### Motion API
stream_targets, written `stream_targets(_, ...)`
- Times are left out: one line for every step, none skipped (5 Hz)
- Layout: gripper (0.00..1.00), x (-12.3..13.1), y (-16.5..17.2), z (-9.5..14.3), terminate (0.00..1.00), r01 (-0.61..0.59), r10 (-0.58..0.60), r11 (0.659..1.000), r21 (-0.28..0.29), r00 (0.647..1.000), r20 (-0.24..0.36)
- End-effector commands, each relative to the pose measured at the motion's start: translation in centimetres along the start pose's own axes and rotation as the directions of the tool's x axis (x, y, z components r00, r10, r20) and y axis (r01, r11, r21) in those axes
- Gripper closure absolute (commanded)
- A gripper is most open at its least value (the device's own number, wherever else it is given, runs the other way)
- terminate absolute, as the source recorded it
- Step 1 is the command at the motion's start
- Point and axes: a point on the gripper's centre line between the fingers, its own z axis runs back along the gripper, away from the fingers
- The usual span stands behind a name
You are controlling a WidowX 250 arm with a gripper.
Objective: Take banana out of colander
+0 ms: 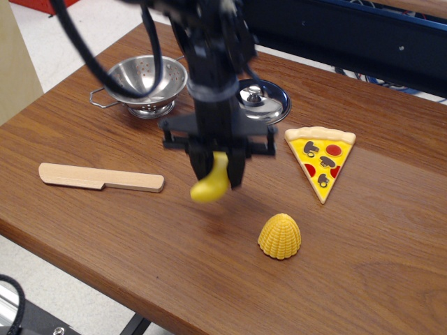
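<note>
Ribbed yellow corn piece [280, 236] nearest. Just behind and left of it, gripper [217, 169] clenched on banana [211, 181], upper end hidden between fingers, above the table [105, 230]. Farther back-left, colander [143, 84], right handle hidden by arm. Lid [265, 102] partly covered.

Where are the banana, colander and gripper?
banana [211, 183]: only camera view, on its yellow lower half hanging below the fingers.
colander [143, 78]: only camera view, on the inner steel wall.
gripper [218, 169]: only camera view, midway between the fingertips, shut on the banana.
</note>
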Motion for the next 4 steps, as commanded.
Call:
stream_targets(1.00,-1.1,1.4,-1.7,0.00,0.006,-0.006,1.000,0.002,0.999,0.037)
stream_targets(0.00,-0.8,2.2,-1.4,0.00,-0.047,0.047,0.999,0.004,0.999,0.004)
stream_targets(0.00,0.0,3.0,-0.3,0.00,-0.099,0.099,0.995,-0.018,0.995,-0.014)
stream_targets(0.00,1.0,3.3,1.6,0.00,-0.117,0.118,0.992,-0.054,0.993,0.015)
